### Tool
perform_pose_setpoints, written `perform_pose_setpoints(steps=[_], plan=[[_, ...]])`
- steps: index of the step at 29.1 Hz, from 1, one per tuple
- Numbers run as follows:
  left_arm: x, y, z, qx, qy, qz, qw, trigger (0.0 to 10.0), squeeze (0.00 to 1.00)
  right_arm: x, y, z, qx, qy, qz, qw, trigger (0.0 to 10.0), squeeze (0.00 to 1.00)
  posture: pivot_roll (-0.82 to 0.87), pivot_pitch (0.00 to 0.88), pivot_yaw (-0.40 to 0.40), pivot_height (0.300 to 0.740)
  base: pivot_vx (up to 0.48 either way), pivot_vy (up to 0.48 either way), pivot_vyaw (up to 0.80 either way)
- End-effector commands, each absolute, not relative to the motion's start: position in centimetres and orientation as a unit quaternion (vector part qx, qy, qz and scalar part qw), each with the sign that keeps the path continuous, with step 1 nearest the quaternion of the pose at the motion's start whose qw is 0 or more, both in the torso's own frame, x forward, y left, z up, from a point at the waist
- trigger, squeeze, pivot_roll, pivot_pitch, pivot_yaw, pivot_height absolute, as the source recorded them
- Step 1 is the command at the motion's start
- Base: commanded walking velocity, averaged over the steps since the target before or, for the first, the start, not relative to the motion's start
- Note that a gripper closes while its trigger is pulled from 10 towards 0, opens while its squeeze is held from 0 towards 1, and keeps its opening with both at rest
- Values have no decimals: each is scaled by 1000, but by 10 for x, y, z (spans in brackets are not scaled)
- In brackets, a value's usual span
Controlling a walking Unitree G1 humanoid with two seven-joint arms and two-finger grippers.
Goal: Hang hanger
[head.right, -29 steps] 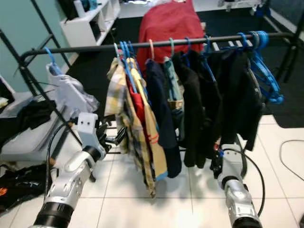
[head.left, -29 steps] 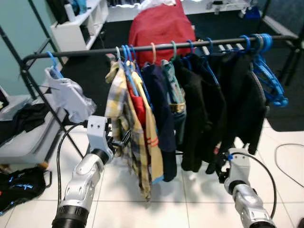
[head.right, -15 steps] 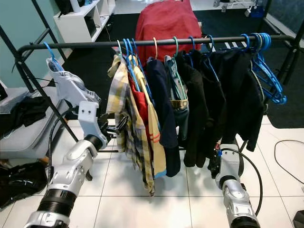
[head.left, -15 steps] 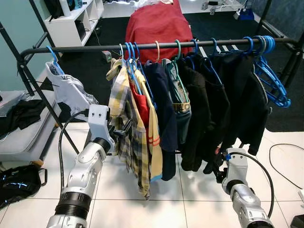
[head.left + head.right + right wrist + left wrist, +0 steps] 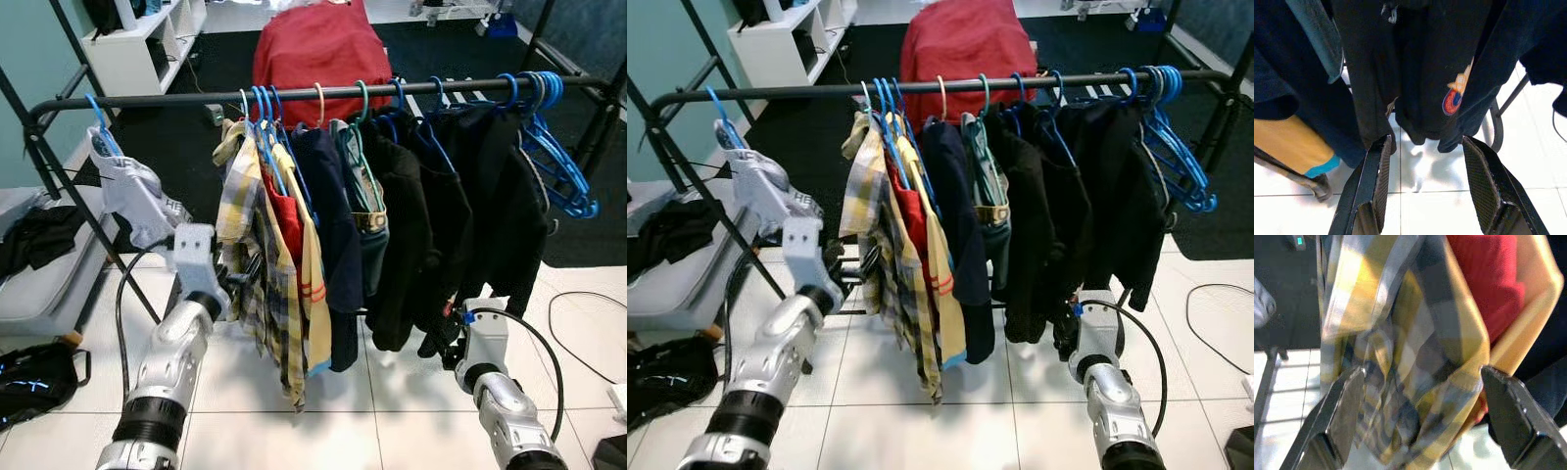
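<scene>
The left gripper (image 5: 1420,421), fingers spread, sits against the yellow-and-grey plaid shirt (image 5: 257,245) whose blue plastic hanger (image 5: 263,117) is already hooked on the black metal rail (image 5: 176,99). Draw back gently — snagged cloth could tug it off. The right gripper (image 5: 1425,191) hovers spread, empty, below the dark garments (image 5: 441,225).

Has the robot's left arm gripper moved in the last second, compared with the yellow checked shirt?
Yes. The camera itself shifted, but the left gripper moved too and sits beside the yellow checked shirt on the black rail, its fingers open around the hem.
</scene>
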State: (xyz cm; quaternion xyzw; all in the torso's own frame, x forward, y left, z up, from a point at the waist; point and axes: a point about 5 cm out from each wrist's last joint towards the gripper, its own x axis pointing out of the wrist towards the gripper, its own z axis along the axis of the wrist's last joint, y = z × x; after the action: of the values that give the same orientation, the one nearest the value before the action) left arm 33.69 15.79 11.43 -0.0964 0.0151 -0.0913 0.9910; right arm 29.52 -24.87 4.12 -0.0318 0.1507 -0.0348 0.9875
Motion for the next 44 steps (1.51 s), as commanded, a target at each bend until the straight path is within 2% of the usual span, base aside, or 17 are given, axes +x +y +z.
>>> perform_pose_setpoints(steps=[1,16,35,44], plan=[[334,164,108,-98,21,-77,992,10000,0,297,-248,43,-32,149,-29,988,10000,0,-123,123,32,740,274,0,0],[334,158,117,-112,-4,-76,991,10000,0,299,-251,44,-43,154,-20,987,10000,0,-126,113,26,740,294,0,0],[333,162,125,-108,-20,-70,991,10000,0,294,-252,39,-46,163,-21,985,10000,0,-121,119,31,740,335,0,0],[330,150,126,-64,-3,-86,994,10000,0,293,-253,38,-46,164,-23,985,10000,0,-120,120,33,740,100,0,0]])
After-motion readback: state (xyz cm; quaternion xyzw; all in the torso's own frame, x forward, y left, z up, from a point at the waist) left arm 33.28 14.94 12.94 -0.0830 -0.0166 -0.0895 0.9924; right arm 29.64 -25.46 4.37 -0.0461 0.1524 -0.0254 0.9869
